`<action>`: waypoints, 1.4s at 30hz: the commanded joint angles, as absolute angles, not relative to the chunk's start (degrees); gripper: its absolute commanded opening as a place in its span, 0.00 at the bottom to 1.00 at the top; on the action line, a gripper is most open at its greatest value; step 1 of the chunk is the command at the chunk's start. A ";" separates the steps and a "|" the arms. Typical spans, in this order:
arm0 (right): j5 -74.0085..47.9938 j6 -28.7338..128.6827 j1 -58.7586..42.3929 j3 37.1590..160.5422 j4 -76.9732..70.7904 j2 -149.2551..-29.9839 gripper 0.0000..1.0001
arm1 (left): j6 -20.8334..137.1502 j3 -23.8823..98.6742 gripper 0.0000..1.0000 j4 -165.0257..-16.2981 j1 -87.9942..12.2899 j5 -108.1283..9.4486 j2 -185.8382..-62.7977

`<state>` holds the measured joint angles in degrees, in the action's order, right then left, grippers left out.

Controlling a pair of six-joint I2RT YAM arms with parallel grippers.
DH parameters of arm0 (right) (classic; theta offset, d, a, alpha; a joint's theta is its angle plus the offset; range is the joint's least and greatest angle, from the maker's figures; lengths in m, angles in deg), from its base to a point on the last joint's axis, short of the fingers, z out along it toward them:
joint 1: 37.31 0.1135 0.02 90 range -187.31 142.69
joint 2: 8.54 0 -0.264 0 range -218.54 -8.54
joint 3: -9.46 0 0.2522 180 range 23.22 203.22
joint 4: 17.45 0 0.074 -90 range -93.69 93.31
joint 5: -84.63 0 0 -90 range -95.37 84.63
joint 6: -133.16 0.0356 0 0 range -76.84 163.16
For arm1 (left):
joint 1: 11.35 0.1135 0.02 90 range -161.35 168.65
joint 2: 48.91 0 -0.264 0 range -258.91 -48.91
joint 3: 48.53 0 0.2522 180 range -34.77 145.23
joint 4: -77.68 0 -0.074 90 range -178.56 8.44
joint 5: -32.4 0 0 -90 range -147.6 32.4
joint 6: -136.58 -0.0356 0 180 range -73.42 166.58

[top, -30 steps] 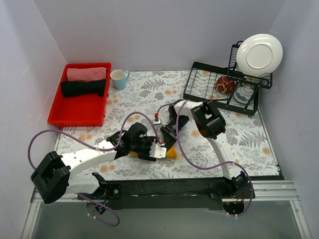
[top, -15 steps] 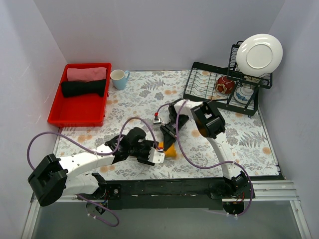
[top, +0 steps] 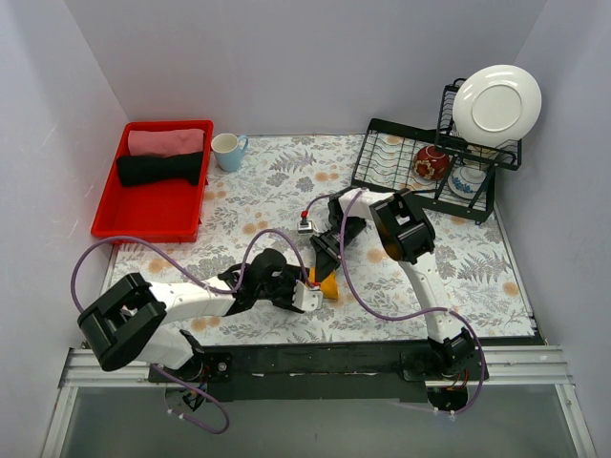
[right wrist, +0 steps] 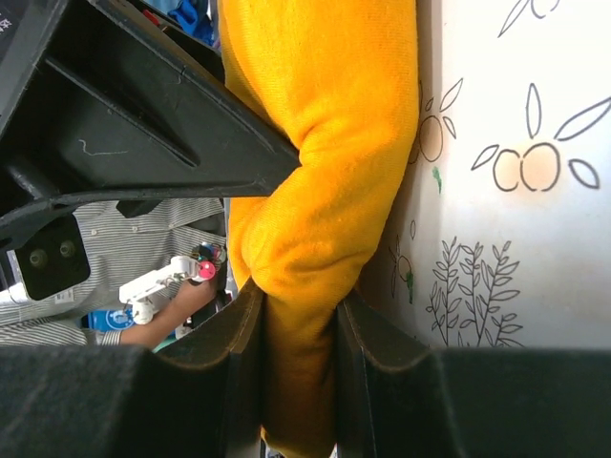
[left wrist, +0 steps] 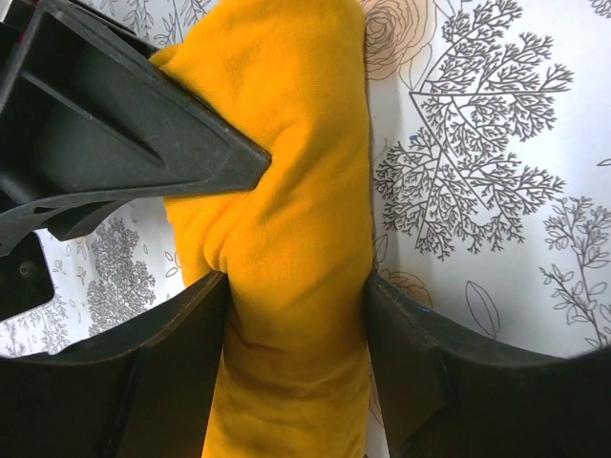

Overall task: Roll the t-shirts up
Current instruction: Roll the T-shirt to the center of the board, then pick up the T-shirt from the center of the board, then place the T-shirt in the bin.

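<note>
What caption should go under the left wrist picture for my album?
The left gripper squeezes a rolled orange-yellow t-shirt on the flowery tablecloth.

We're scanning all three views now, and nothing legible turns up: we can read no lettering, label, brand mark, number or sign on anything.
</note>
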<state>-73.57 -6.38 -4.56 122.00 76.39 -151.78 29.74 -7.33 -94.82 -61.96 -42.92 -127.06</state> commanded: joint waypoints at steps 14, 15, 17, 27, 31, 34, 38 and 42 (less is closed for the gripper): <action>-72.52 -6.76 -11.35 113.59 71.20 -146.55 0.98 | 30.40 -8.50 0.04 -85.32 -61.45 -42.76 -139.45; -71.47 -7.02 -12.77 112.61 71.28 -144.00 0.99 | 31.80 -7.97 0.00 -84.61 -60.84 -41.18 -139.09; -66.91 -9.39 -15.94 109.02 71.11 -136.27 0.99 | 32.78 -6.30 0.00 -81.90 -60.14 -39.85 -138.47; -52.05 -10.10 -18.32 101.54 68.40 -113.50 0.99 | 39.64 9.67 0.00 -65.72 -49.77 -36.94 -130.57; -44.67 -6.33 -19.29 101.34 60.94 -106.55 0.99 | 36.30 15.22 0.00 -59.83 -46.34 -37.39 -126.52; -42.46 -2.82 -19.73 104.76 59.42 -108.37 0.98 | 33.58 19.27 0.00 -56.84 -41.34 -36.33 -124.76; -42.11 -1.49 -19.73 107.59 57.93 -109.09 0.99 | 31.73 25.50 0.00 -55.51 -31.95 -34.14 -123.71; -41.58 -1.66 -19.73 106.89 58.54 -108.47 0.99 | 27.61 34.03 0.00 -53.05 -23.59 -31.34 -126.07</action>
